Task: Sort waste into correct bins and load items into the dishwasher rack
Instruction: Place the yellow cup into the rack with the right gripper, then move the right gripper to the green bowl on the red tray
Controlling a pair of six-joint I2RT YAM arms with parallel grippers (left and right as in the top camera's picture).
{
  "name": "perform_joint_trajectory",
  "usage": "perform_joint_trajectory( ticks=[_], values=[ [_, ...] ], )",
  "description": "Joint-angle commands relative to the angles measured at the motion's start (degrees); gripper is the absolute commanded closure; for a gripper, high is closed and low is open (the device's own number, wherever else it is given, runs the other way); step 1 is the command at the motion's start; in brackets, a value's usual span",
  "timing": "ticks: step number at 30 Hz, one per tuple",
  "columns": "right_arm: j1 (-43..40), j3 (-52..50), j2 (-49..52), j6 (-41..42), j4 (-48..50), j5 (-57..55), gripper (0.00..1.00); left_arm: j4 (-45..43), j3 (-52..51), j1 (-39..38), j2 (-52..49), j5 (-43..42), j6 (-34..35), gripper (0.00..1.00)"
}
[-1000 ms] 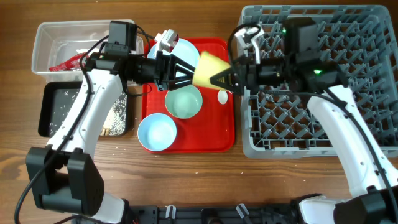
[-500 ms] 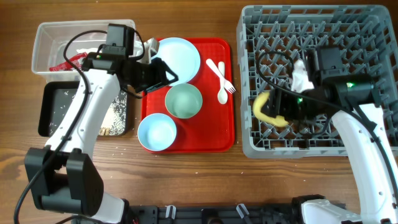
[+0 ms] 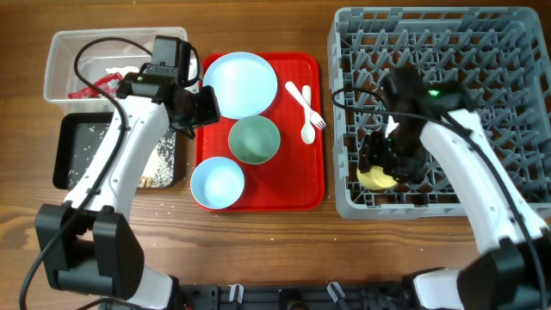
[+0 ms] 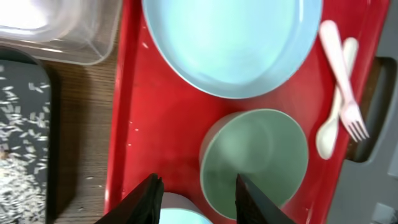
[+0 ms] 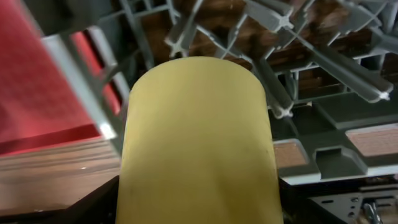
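On the bench [image 3: 275, 241], at the far left, the tub [image 3: 60, 53] held the packet [image 3: 89, 86] and paper [image 3: 120, 69], and the black tray [image 3: 71, 159] in front of it held the grains [image 3: 159, 159], so the waste looked sorted. The left hand [image 4: 198, 198] hovered over the red tray [image 3: 314, 185] near its left edge, fingers apart and empty. The green bowl [image 4: 255, 158] lay just ahead of the hand, probably the next pick. The plate [image 3: 239, 83], blue bowl [image 3: 217, 183], spoon [image 3: 307, 132] and fork [image 3: 303, 102] lay on that tray, not yet loaded. To the right, the right hand [image 3: 383, 165] reached low into the front-left corner of the rack [image 3: 516, 52], opening around the cup [image 5: 199, 137]. The cup sat down among the pegs [image 5: 273, 93], likely so they would steady it once let go.
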State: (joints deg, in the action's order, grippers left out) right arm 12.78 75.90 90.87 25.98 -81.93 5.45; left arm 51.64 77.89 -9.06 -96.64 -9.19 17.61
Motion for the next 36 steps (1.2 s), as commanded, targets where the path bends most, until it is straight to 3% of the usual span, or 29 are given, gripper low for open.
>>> perform_joint_trajectory(
  ticks=[1,9,16,20,25,28,33,36],
  values=[
    [0.20,0.15,4.02,1.01,-0.17,-2.01,0.27,0.15,0.68,-0.15,0.74,2.71,-0.72,0.60],
    [0.20,0.15,7.39,-1.77,0.96,-0.98,0.12,0.15,0.68,-0.15,0.74,2.71,-0.72,0.56],
    [0.17,2.12,7.39,-1.99,3.52,-0.52,0.12,0.55,0.68,-0.15,0.74,2.69,-0.70,0.51],
    [-0.09,9.97,6.97,-4.26,1.73,-0.55,0.12,1.07,1.66,-0.09,0.76,2.71,-0.72,0.44],
    [0.39,25.55,6.38,-7.08,0.26,1.44,0.13,6.16,8.02,0.59,1.62,3.32,-0.72,0.42],
    [3.56,27.85,6.43,-7.50,7.43,7.19,0.16,8.85,11.52,1.31,2.93,3.32,-0.72,0.34],
    [10.43,23.50,9.27,-1.55,19.06,6.51,0.23,9.46,12.09,2.97,5.22,3.34,-0.70,0.23],
    [13.18,20.96,13.16,0.11,23.15,6.08,0.25,9.97,12.09,3.89,5.22,3.37,-0.72,0.08]
  ],
)
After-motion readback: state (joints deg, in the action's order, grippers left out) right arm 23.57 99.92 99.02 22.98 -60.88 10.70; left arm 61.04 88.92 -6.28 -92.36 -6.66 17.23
